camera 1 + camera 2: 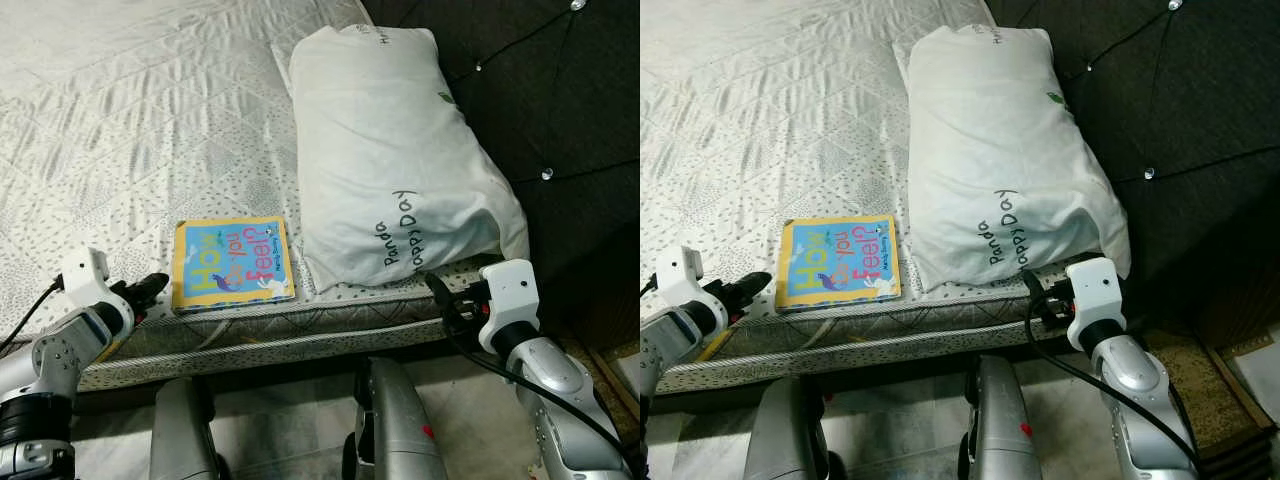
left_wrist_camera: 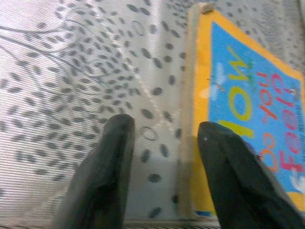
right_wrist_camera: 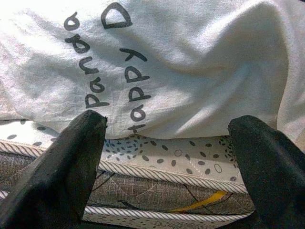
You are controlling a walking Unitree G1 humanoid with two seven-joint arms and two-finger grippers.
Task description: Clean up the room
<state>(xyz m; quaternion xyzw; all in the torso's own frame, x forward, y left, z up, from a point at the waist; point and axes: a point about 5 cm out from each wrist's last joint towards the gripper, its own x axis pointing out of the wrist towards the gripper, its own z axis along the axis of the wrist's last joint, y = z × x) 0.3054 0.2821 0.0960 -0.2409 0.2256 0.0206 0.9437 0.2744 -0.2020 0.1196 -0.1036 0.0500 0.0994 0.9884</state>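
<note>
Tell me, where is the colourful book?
The book lies flat at the mattress's front edge, just left of the pillow, near the left gripper.

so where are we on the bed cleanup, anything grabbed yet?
Nothing grabbed yet. The children's book lies flat at the mattress edge, the pillow beside it. In hand: the left gripper is open at the book's near corner, not closed on it; the right gripper is open just short of the pillow's end. Left: gripping and putting away both.
</note>
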